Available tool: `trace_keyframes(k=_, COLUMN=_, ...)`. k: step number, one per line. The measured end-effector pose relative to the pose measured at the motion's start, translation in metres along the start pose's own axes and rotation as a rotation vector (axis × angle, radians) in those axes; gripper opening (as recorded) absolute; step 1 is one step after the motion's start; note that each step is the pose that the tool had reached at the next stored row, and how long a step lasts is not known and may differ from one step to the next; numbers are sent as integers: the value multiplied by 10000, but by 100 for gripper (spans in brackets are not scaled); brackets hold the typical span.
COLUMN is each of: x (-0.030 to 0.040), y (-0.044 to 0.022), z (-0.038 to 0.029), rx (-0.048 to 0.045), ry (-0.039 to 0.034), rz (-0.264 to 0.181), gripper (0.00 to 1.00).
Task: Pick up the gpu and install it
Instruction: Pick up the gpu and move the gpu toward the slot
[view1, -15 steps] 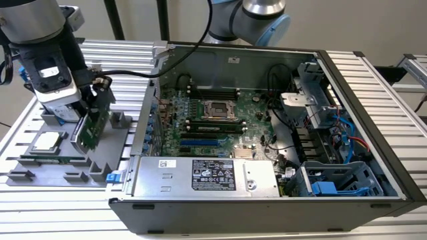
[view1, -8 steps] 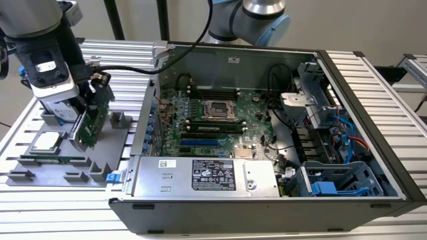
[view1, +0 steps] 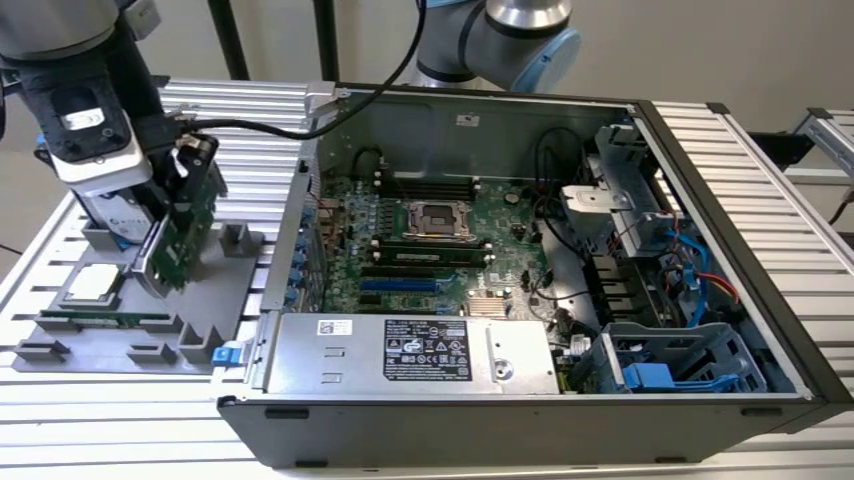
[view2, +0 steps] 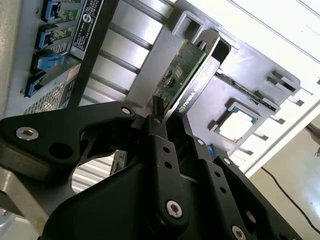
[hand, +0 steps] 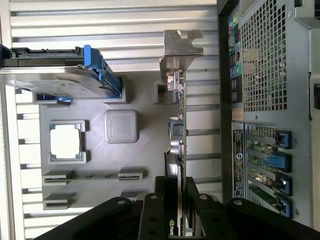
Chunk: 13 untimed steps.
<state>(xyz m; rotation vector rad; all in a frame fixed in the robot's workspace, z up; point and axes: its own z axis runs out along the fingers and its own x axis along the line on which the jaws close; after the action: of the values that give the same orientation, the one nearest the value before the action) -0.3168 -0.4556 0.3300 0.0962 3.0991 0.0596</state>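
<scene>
A ribbed metal tabletop (view1: 747, 150) carries an open computer case (view1: 507, 440). On the exterior view's left of the case, a grey tray (view1: 100, 345) holds a processor chip (view1: 91, 284), a memory stick (view1: 107, 320) and a hard drive (hand: 50, 82). The gripper (view2: 157, 112) is clamped on the gpu (view2: 182, 75), which stands upright over that tray, outside the case.

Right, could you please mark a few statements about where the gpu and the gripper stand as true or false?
1. The gripper is closed on the gpu. True.
2. The computer case is open, with its motherboard exposed. True.
3. The gpu is seated on the motherboard. False: it is outside the computer case, over the grey tray.
4. The gpu lies flat. False: it stands on edge in the gripper.
</scene>
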Motion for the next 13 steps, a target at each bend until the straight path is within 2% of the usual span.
trace_keyframes(k=13, x=-6, y=7, z=-164, rx=0, ry=0, rz=0, gripper=0)
